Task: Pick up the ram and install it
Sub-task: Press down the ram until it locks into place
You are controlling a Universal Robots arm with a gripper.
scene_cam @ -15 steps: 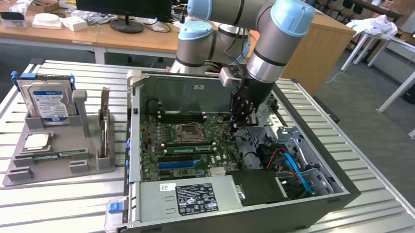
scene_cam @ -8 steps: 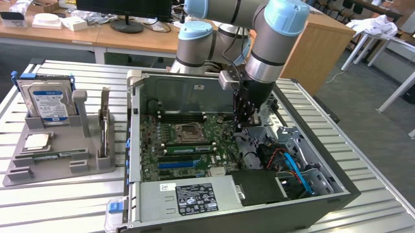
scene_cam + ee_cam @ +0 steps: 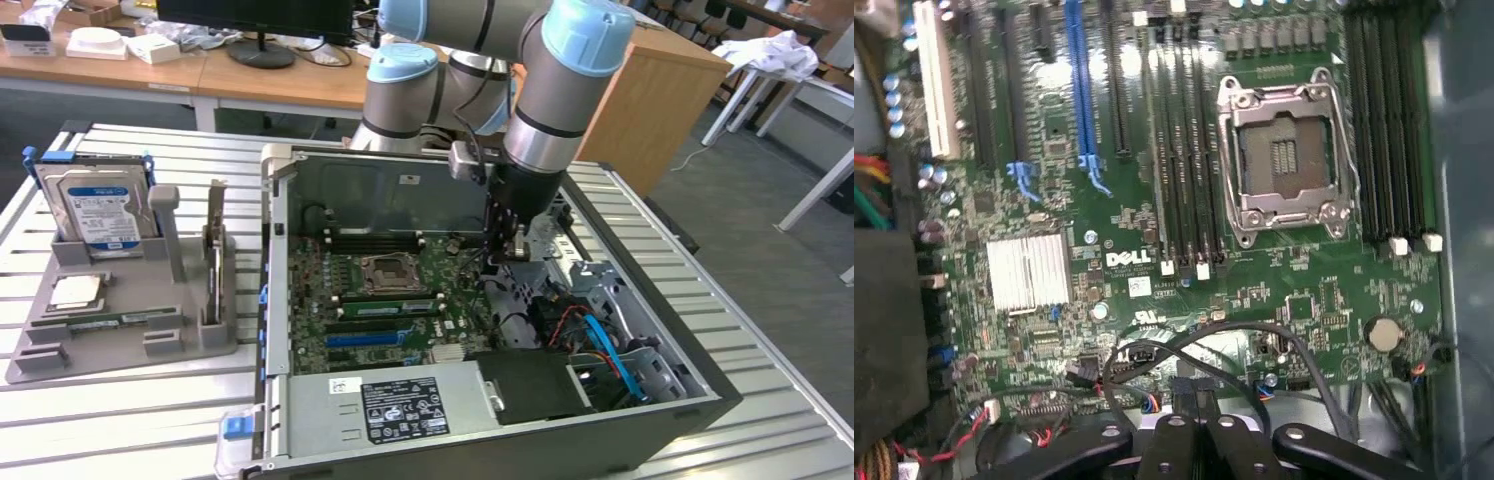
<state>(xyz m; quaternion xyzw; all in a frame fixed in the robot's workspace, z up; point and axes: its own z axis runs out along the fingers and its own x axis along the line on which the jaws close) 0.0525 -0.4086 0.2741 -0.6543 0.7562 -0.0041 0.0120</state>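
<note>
1. Table (image 3: 747,330): slatted, pale metal. It carries an open black case (image 3: 694,385) and, on the exterior view's left, a grey moulded holder (image 3: 120,350).
2. Arm (image 3: 561,90): grey tubes with pale blue joint caps. It reaches down into the case from above.
3. Tool (image 3: 511,255): black, inside the case above the motherboard (image 3: 387,320). In the wrist view the tool (image 3: 1194,430) shows as black linkages with its fingers drawn fully together. Nothing can be seen between them.
4. Ram (image 3: 118,320): a thin green strip standing on its long edge in the holder, well apart from the tool.
5. Also in the holder:
   - a hard drive (image 3: 100,205), silver with a blue-white label, standing upright at the back;
   - a small square processor (image 3: 76,292), lying flat just behind the ram.
6. Motherboard (image 3: 1104,200): dark green, densely printed, with a white brand mark near the middle.
7. Socket (image 3: 1284,155): a square bright steel frame with a dark centre.
8. Slots (image 3: 1189,150): long, narrow and black with white latches at the ends, beside the socket. A second bank lies on the socket's other side.
9. Heatsink (image 3: 1029,272): a square block of fine silver fins.
10. Cables (image 3: 1154,360): thin black loops lying over the board near the tool.
11. Power supply (image 3: 387,400): a grey sheet-metal box with a black label, at the near end of the case.
</note>
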